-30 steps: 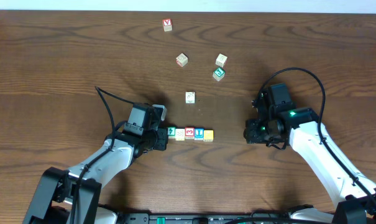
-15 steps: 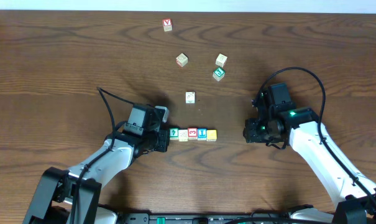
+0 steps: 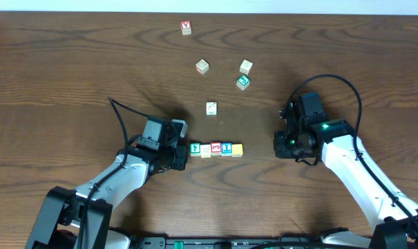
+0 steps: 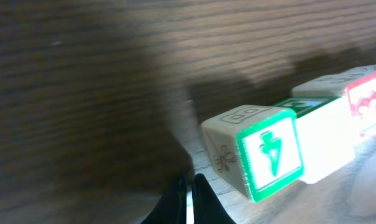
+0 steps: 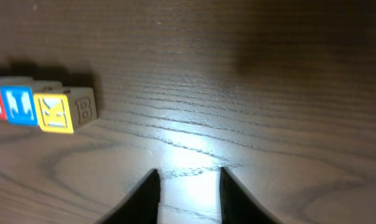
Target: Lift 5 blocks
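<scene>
Five blocks lie in a tight row on the table: green, cream, red "3", blue and yellow. My left gripper is shut and empty, its tip at the green block's left end. In the left wrist view the cream block and red block run on behind, beyond the left gripper. My right gripper stands open with nothing between its fingers, well right of the row. The right wrist view has the yellow block and blue block far left of the right gripper.
Loose cubes lie farther back: one with a red "V", a cream one, another cream one, a green-faced one and a pale one just behind the row. Bare wood lies between the yellow block and my right gripper.
The row of five blocks has slid a little to the right, with the shut left gripper following at its left end. The right arm has barely moved.
</scene>
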`<state>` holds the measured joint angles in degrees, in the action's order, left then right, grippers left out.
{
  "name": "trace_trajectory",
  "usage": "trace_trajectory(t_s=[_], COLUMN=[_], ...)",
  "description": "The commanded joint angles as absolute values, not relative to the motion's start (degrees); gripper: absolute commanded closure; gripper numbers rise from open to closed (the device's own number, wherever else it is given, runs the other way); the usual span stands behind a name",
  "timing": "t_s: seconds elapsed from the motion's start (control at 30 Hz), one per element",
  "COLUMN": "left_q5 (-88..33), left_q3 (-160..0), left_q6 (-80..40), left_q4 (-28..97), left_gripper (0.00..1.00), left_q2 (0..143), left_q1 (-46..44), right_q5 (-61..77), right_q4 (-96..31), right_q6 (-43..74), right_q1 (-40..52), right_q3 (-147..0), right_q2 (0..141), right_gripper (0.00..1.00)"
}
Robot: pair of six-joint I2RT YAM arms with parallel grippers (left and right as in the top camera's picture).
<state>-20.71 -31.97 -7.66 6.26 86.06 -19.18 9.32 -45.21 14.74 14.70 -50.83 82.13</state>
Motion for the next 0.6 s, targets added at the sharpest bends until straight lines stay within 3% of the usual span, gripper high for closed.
trace_trajectory(t_s=[0.0, 0.1, 0.57], left_q5=[-11.00, -6.42, -3.95], left_q3=[-31.99, -31.97, -31.99], left_q6=[-10.04, -14.66, -17.96], left_q4=[9.37, 10.87, 10.92], left_gripper=[0.93, 0.93, 0.93], left_q2=[86.78, 86.70, 83.31], left_q1=[-19.07, -19.07, -19.03], right_q5=[9.30, 9.30, 14.22], right_q4=[-44.49, -42.78, -18.57], right_q6=[15.18, 15.11, 10.22], right_q1=[15.11, 15.11, 24.62], right_q3=[-50.54, -50.54, -51.79], right_q2=[82.41, 82.41, 88.44], right_gripper=[0.88, 0.99, 0.99])
